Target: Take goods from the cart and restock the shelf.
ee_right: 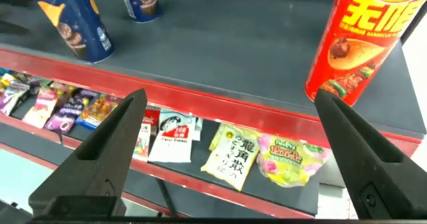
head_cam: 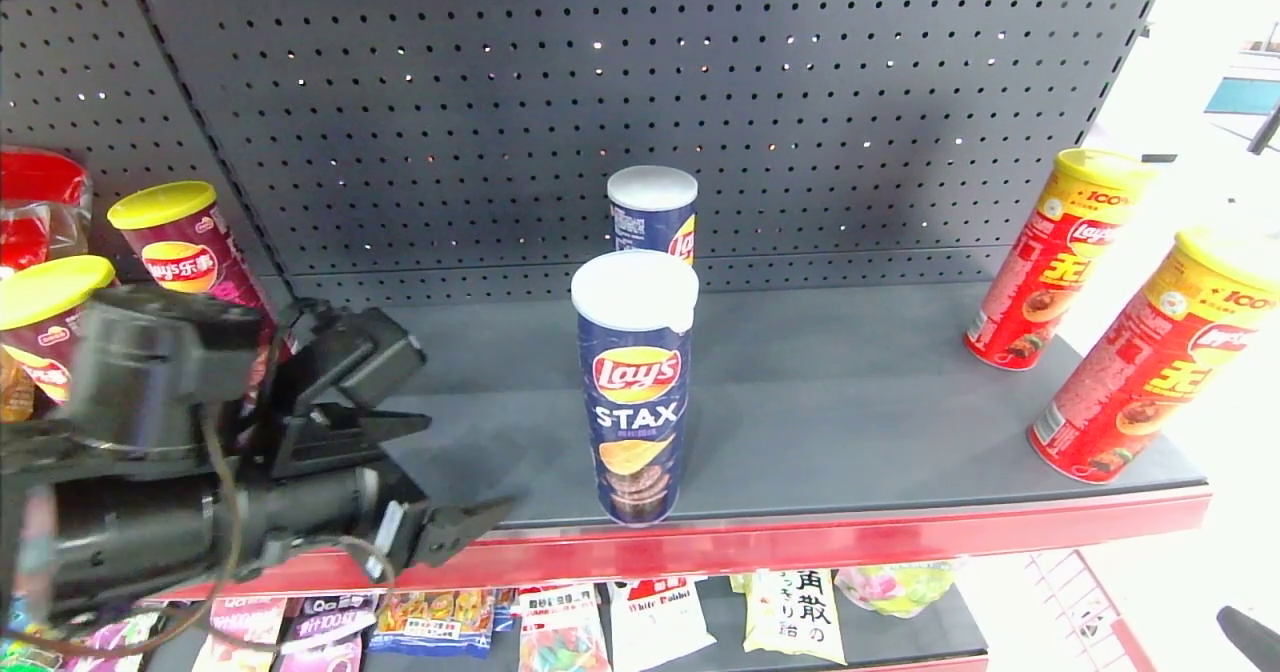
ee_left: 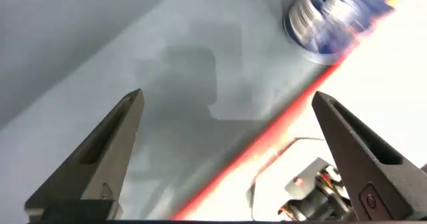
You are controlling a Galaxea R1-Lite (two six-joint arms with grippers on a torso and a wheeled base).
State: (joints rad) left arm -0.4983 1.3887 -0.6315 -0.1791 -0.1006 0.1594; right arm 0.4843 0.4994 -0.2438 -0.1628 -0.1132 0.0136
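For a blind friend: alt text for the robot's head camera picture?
A blue chip can stands on a grey shelf near its front edge, a second blue can behind it. The left gripper, fingers open, is left of it; two red cans at right.

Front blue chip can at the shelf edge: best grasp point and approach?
Grip the front blue can around its body near mid-height, with the fingers level across the round wall. It stands upright at the front lip of the shelf with the rear blue can behind it, so I'd come from the front-left, where the open left gripper sits.
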